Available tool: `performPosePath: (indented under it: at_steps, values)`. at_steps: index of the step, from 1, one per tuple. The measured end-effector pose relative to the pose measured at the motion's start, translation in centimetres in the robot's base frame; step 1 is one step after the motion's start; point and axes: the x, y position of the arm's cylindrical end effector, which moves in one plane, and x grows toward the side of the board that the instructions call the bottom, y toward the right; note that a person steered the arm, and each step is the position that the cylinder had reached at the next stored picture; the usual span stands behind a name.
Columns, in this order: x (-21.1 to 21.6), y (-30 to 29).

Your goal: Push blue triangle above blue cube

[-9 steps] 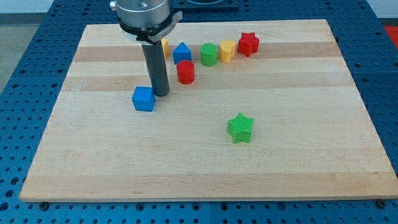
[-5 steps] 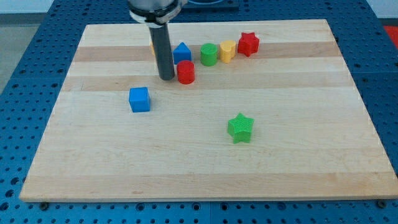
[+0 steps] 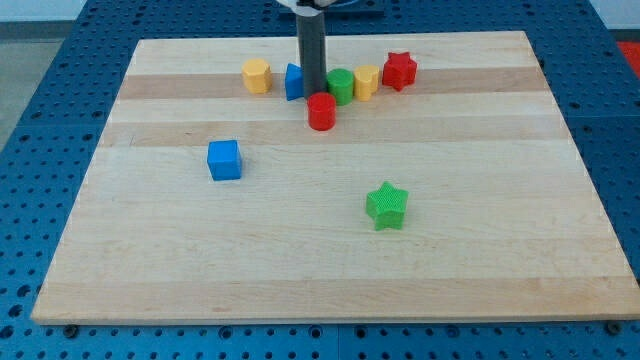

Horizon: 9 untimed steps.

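Camera view shows my tip (image 3: pixel 312 93) near the board's top, wedged between the blue triangle (image 3: pixel 293 82), half hidden at its left, and the green cylinder (image 3: pixel 342 86), just above the red cylinder (image 3: pixel 321 112), while the blue cube (image 3: pixel 224 160) sits well apart, lower left; my rod has no claw.

Blue cube (image 3: pixel 224 159), green star (image 3: pixel 386 205), pale wooden board (image 3: pixel 480 220).

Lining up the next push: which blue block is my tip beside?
The blue triangle, just left of my tip in the top row; the blue cube sits apart, lower left.
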Motion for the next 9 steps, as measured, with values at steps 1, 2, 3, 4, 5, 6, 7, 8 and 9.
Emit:
performPosePath:
  at_steps: [1, 2, 3, 4, 5, 6, 7, 8, 9]
  values:
    - [-1.0, 1.0]
    - [-2.9, 0.3]
    - [-3.5, -1.2]
    - [-3.0, -3.2]
    - [-1.5, -5.2]
    - [-0.3, -7.2]
    - [0.3, -9.2]
    - [0.3, -10.7]
    - [0.7, -12.8]
